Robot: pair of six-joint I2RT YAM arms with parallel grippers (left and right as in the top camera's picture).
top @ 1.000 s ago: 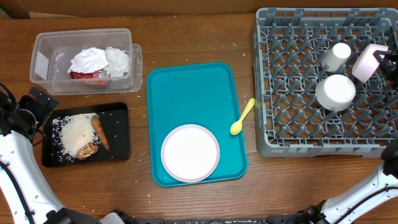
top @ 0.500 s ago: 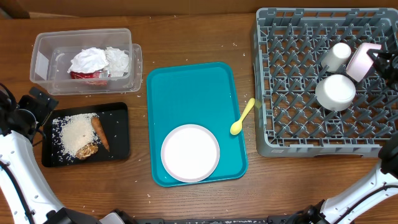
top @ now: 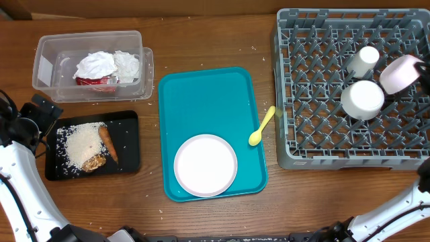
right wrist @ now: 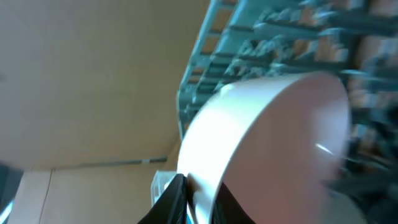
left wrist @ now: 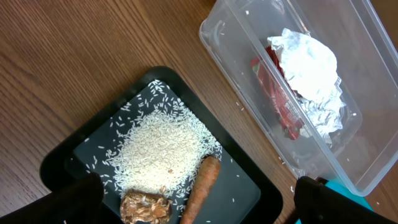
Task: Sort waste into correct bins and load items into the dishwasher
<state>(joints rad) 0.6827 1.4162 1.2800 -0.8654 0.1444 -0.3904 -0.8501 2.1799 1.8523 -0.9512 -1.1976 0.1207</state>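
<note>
My right gripper (right wrist: pixel 200 202) is shut on the rim of the pale pink bowl (top: pixel 400 72) and holds it tilted over the right side of the grey dish rack (top: pixel 322 144). The bowl fills the right wrist view (right wrist: pixel 273 143). A white bowl (top: pixel 362 99) and a white cup (top: pixel 365 59) sit in the rack. The large white plate (top: pixel 205 165) lies on the teal tray (top: pixel 205 101), the yellow spoon (top: pixel 261 126) at its right edge. My left gripper (left wrist: pixel 193 208) is open above the black tray (left wrist: pixel 93 152) holding rice (left wrist: pixel 158 149), the carrot piece (left wrist: pixel 202 186) and the brown chunk (left wrist: pixel 144 208).
The clear tub (top: pixel 47 54) at the back left holds crumpled napkins (top: pixel 107 65) and the red-and-white wrapper (top: pixel 94 81); it also shows in the left wrist view (left wrist: pixel 348 37). Stray rice grains lie on the wooden table around the trays.
The pink bowl has turned in my right gripper, from nearly edge-on to showing more of its face, and shifted slightly right over the rack. The left arm has not moved.
</note>
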